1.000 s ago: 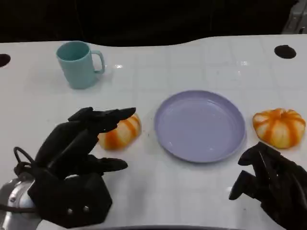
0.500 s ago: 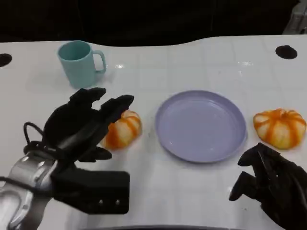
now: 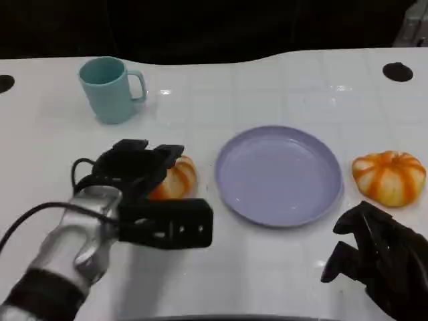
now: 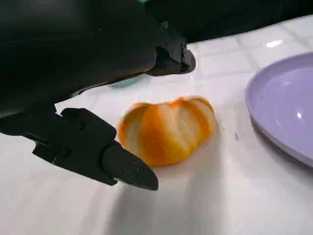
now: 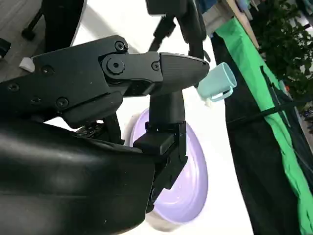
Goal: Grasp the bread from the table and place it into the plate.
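Left hand (image 3: 137, 168) arched over the bread (image 3: 175, 179), fingers spread, not yet gripping; right hand (image 3: 378, 261) curled, empty.

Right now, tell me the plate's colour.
Plain lavender plate, clearest in the head view.

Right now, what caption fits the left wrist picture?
Left hand open around the orange-striped bread, beside the purple plate.
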You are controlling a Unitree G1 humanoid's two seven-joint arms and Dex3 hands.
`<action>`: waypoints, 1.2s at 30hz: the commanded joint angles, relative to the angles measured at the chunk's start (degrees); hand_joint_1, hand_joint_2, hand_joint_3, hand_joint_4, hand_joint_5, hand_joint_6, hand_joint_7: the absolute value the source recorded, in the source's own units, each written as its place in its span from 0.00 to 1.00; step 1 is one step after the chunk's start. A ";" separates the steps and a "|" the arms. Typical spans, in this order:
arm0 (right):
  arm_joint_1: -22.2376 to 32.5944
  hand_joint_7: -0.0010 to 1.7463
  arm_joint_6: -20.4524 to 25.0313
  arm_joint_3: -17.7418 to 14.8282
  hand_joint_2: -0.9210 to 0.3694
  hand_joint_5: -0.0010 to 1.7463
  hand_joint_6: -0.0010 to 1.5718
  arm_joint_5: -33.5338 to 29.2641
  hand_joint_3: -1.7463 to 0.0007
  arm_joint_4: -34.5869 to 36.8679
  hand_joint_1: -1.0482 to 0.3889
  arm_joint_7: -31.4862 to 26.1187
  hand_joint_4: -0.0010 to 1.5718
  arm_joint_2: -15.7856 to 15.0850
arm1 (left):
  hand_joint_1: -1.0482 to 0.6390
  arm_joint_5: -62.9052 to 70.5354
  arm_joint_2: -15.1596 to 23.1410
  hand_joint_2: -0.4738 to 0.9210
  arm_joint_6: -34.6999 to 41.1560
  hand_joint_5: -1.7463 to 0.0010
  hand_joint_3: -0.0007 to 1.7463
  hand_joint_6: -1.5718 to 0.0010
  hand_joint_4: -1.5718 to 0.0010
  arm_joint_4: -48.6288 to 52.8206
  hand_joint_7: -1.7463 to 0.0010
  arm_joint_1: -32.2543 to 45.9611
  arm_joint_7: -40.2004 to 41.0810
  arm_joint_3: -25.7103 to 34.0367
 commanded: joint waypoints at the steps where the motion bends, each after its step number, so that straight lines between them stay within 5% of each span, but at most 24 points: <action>1: 0.43 0.93 0.02 -0.58 0.00 1.00 0.33 0.50 0.79 -0.84 0.41 0.23 0.42 -0.95 | 0.45 -1.75 -2.33 0.88 0.92 0.92 0.00 0.90 0.99 11.23 1.00 -6.26 2.34 -1.26; 11: 1.25 0.92 0.22 -0.79 0.00 1.00 0.33 0.88 0.79 -1.55 0.41 0.23 0.42 -1.09 | 0.43 -5.81 -7.82 0.89 -0.14 0.92 0.00 0.89 0.99 30.98 1.00 -15.07 8.38 -3.09; 20: 1.90 0.92 -0.31 -0.94 0.00 1.00 0.32 1.39 0.79 -1.64 0.41 0.93 0.41 -1.24 | 0.47 -7.50 -8.81 0.92 -3.55 0.92 0.01 0.87 0.95 39.32 0.99 -17.74 11.62 -4.55; 23: 2.13 0.92 -0.22 -0.91 0.00 1.00 0.32 1.54 0.79 -1.96 0.41 0.74 0.41 -1.27 | 0.48 -7.98 -8.14 0.97 -5.77 0.92 0.01 0.77 0.83 40.86 0.98 -17.77 13.10 -4.56; 26: 2.28 0.92 -0.17 -0.84 0.00 1.00 0.33 1.50 0.80 -2.24 0.41 0.65 0.41 -1.39 | 0.50 -10.31 -7.49 1.00 -8.31 0.89 0.03 0.53 0.55 41.51 0.96 -17.23 15.83 -2.82; 28: 2.27 0.92 -0.20 -0.81 0.00 1.00 0.33 1.51 0.80 -2.25 0.40 0.87 0.41 -1.57 | 0.47 -11.15 -7.20 1.00 -9.46 0.63 0.01 0.30 0.46 41.81 0.95 -17.06 17.28 -2.30; 29: 2.25 0.92 -0.28 -0.81 0.00 1.00 0.33 1.54 0.79 -2.18 0.40 1.00 0.41 -1.62 | 0.46 -11.06 -6.97 1.00 -9.93 0.56 0.00 0.26 0.46 41.88 0.96 -16.83 19.01 -2.47; 30: 2.20 0.91 -0.35 -0.84 0.00 1.00 0.33 1.59 0.79 -2.07 0.40 1.06 0.41 -1.63 | 0.46 -10.90 -6.84 1.00 -10.17 0.32 0.08 0.27 0.49 41.99 0.98 -16.69 20.34 -2.72; 31: 2.14 0.91 -0.32 -0.94 0.00 1.00 0.33 1.78 0.79 -1.95 0.40 1.08 0.41 -1.56 | 0.46 -10.75 -6.76 1.00 -10.20 0.23 0.12 0.28 0.51 42.12 0.98 -16.60 21.46 -2.92; 35: 1.79 0.91 -0.47 -1.40 0.00 1.00 0.33 2.27 0.79 -1.07 0.41 1.35 0.41 -1.49 | 0.45 -10.26 -6.55 1.00 -10.57 0.11 0.13 0.26 0.53 42.44 0.97 -16.65 24.63 -3.64; 36: 1.69 0.91 -0.32 -1.54 0.00 1.00 0.33 2.39 0.79 -0.94 0.41 1.23 0.41 -1.48 | 0.45 -10.05 -6.51 1.00 -10.65 0.06 0.13 0.27 0.53 42.52 0.85 -16.68 25.34 -3.95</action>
